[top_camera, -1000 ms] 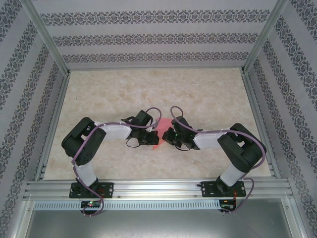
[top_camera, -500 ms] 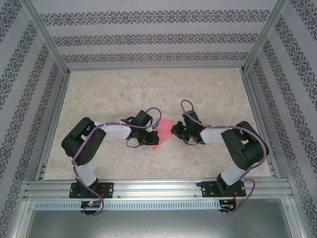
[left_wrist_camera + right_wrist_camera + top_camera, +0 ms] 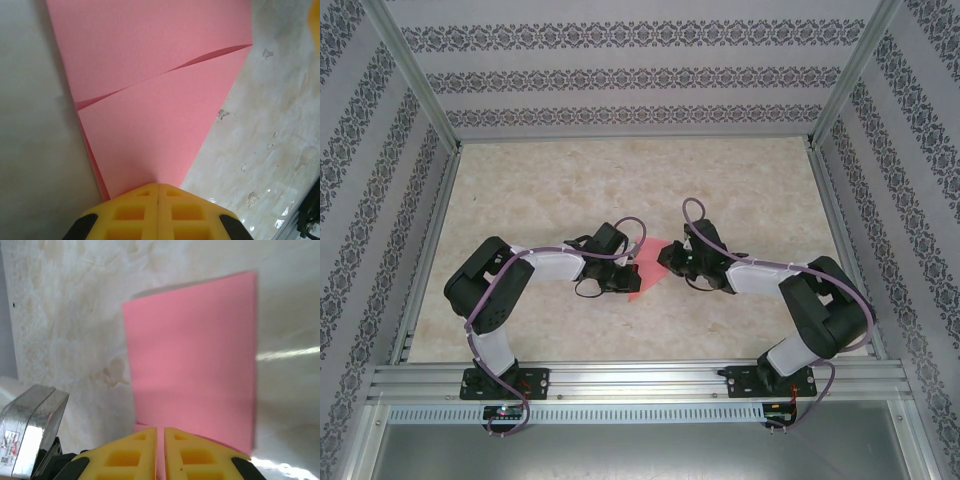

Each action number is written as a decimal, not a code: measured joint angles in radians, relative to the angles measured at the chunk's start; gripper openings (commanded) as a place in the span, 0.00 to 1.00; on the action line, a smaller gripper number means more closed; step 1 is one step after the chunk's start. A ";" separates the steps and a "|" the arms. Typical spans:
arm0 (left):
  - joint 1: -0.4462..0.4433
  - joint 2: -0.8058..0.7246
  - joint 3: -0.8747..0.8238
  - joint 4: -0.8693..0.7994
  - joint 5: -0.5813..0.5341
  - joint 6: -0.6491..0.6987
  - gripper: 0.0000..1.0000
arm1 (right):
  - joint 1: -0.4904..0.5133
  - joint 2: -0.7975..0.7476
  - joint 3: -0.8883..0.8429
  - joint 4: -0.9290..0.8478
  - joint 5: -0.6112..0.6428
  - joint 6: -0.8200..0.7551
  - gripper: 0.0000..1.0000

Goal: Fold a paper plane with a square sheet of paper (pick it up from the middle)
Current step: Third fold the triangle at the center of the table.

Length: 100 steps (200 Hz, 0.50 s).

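The square sheet of paper [image 3: 648, 274] is pink-red and lies folded on the marbled table between both arms. In the left wrist view the paper [image 3: 150, 100] shows a diagonal fold line and narrows to a point under my left gripper [image 3: 158, 184], whose yellow fingers are shut tight together at that point. My left gripper [image 3: 623, 276] sits at the sheet's left side. My right gripper [image 3: 672, 260] is at its right side. In the right wrist view the paper [image 3: 190, 355] lies flat ahead of my right gripper [image 3: 160, 429], whose fingers stand a thin slit apart over the near edge.
The marbled table [image 3: 750, 190] has aluminium rails along its sides and patterned walls around it. A silvery metal part [image 3: 30, 425] shows at the lower left of the right wrist view. Open table stretches behind the paper.
My right gripper has risen a little and shifted slightly toward the sheet's far side. The left arm has stayed put.
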 measured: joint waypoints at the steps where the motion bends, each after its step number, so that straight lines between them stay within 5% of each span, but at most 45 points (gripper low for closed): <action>1: 0.000 0.000 0.000 0.000 0.000 0.000 0.00 | 0.002 0.002 0.000 0.001 0.000 0.001 0.13; 100: 0.010 -0.026 0.034 -0.094 -0.016 0.003 0.07 | 0.047 0.150 0.003 0.100 0.000 0.050 0.08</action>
